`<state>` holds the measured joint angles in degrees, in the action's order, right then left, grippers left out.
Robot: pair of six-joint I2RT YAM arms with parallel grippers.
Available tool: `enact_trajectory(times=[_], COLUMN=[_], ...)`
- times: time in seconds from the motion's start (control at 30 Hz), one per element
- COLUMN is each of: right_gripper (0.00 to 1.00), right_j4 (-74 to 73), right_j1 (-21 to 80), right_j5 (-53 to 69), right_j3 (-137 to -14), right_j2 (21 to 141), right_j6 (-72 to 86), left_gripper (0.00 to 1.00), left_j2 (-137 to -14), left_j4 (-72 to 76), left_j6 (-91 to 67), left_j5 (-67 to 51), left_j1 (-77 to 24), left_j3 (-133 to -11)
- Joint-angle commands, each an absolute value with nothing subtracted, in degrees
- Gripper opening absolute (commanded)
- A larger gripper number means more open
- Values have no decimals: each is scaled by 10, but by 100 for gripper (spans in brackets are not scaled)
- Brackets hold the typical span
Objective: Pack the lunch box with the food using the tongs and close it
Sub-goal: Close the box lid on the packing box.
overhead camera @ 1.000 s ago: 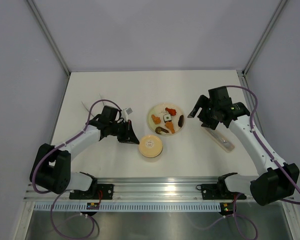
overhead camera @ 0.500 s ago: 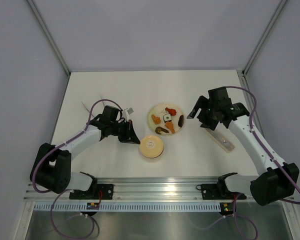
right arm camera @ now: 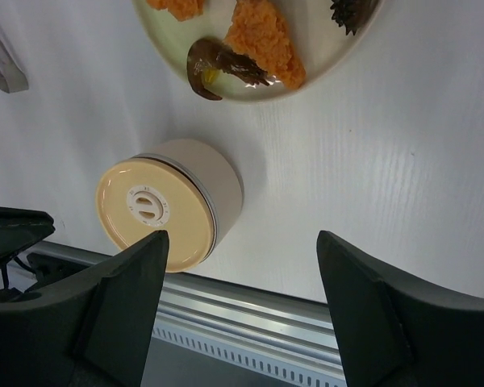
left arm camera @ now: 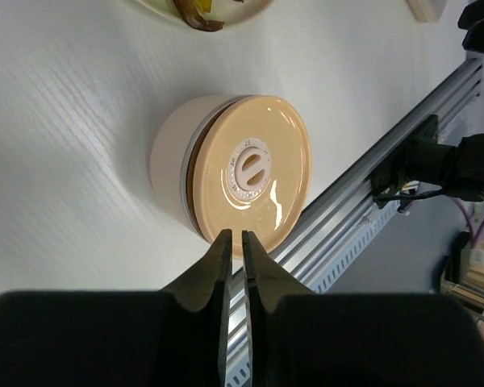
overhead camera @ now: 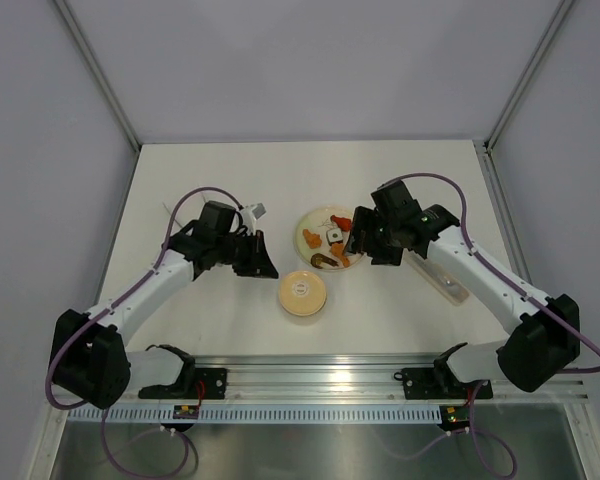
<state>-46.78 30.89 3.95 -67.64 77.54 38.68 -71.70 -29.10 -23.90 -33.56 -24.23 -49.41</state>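
Note:
The lunch box (overhead camera: pixel 302 294) is a round cream container with its tan lid on, standing near the front of the table; it also shows as the lunch box (left arm camera: pixel 242 173) and lunch box (right arm camera: pixel 165 210). The food (overhead camera: pixel 332 240) lies on a cream plate (overhead camera: pixel 307 226) just behind it. My left gripper (overhead camera: pixel 267 270) hovers left of the box with its jaws nearly touching and nothing between them (left arm camera: pixel 234 235). My right gripper (overhead camera: pixel 358 236) hangs open and empty (right arm camera: pixel 240 235) over the plate's right edge. A thin silver sliver (overhead camera: pixel 168 210) beside the left arm may be the tongs; the rest is hidden.
A clear elongated plastic object (overhead camera: pixel 445 281) lies right of the plate, under the right arm. The aluminium rail (overhead camera: pixel 320 372) runs along the table's near edge, close in front of the lunch box. Grey walls enclose the back and sides.
The right arm has swung left from above the clear plastic object to the plate's right edge. The left gripper has risen slightly, staying beside the lunch box.

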Motion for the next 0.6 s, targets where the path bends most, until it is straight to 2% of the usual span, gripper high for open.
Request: enact_trajectory(times=[0.0,0.13,0.17,0.2,0.27,0.3,0.33,0.43,0.57], right_gripper=[82,83,84,84,85,86,87,88,89], right_j4=[-461,-469,-471,-473,-478,-481,-483,-494,-502], right_j1=[328,331,331,331,331,331,330,331,331], right_j5=[21,5,4,3,-17,-25,-31,-47,-65], right_j3=[-706,-708,-708,-708,-711,-712,-714,-714,-712], right_j2=[781,786,784,781,774,773,772,766,765], right_j6=[374,378,378,380,381,381,381,379,380], left_gripper=[12,16,21,33,40,48,52,57,57], left_j2=[-691,-700,-708,-712,-720,-722,-726,-737,-753], left_j4=[-329,-344,-349,-352,-356,-365,-369,-384,-403], left_j6=[-220,-218,-218,-218,-218,-215,-214,-210,-211], left_j5=[-270,-207,-170,-149,-92,-71,-56,-3,40], left_j1=[-272,-330,-354,-366,-394,-404,-413,-449,-483], left_j3=[-541,-571,-577,-582,-597,-610,-617,-639,-656])
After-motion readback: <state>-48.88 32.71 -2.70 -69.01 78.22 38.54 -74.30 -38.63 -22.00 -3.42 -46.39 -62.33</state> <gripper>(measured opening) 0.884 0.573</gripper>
